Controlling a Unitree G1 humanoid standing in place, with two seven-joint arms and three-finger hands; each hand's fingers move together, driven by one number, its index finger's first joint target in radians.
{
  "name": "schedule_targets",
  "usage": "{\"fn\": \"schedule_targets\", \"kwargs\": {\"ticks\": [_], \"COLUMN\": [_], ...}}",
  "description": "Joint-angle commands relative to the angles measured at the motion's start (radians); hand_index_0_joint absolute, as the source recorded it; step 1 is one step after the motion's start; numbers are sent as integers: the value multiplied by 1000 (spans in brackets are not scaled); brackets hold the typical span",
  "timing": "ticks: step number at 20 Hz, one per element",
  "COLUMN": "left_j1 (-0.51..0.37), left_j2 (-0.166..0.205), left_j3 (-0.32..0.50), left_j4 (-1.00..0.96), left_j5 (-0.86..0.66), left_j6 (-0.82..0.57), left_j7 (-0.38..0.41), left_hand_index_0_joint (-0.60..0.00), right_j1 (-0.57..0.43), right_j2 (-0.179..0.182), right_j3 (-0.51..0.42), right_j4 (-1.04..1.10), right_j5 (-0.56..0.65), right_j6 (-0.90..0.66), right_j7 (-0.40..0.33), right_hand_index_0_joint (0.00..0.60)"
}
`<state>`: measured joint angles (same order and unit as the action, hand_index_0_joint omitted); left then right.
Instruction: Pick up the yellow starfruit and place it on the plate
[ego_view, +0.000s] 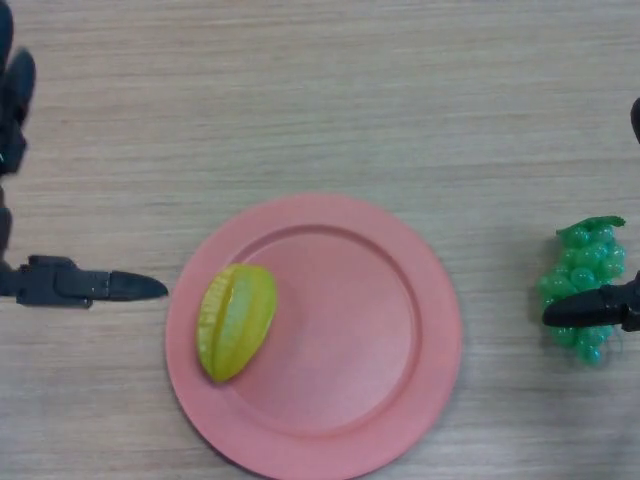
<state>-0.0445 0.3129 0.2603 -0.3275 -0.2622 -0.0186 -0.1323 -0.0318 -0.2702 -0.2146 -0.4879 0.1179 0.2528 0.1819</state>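
The yellow starfruit (236, 320) lies on the left part of the pink plate (390, 330), near its rim. My left hand (85, 284) is at the left edge, its fingers straight and pointing right toward the plate, a short gap from the rim and holding nothing. My right hand (598, 306) shows at the right edge, a straight finger lying over a bunch of green grapes.
The bunch of green grapes (583, 268) lies on the wooden table (320, 100) to the right of the plate.
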Motion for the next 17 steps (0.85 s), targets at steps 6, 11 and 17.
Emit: {"fn": "schedule_targets", "kwargs": {"ticks": [6,11,17], "left_j1": [-11,-18,-4], "left_j2": [51,45,34], "left_j3": [125,107,93], "left_j4": [-118,-94,-89], "left_j5": [-81,-13,37], "left_j6": [86,28,-6], "left_j7": [-61,-37,-45], "left_hand_index_0_joint": [0,0,0], "right_j1": [-18,-25,-8], "right_j2": [-18,-16,-14], "right_j3": [2,19,8], "right_j4": [-124,-131,-148], "right_j5": [39,34,34], "right_j6": [-60,-47,-43], "right_j7": [-18,-18,-11], "right_hand_index_0_joint": [0,0,0]}}
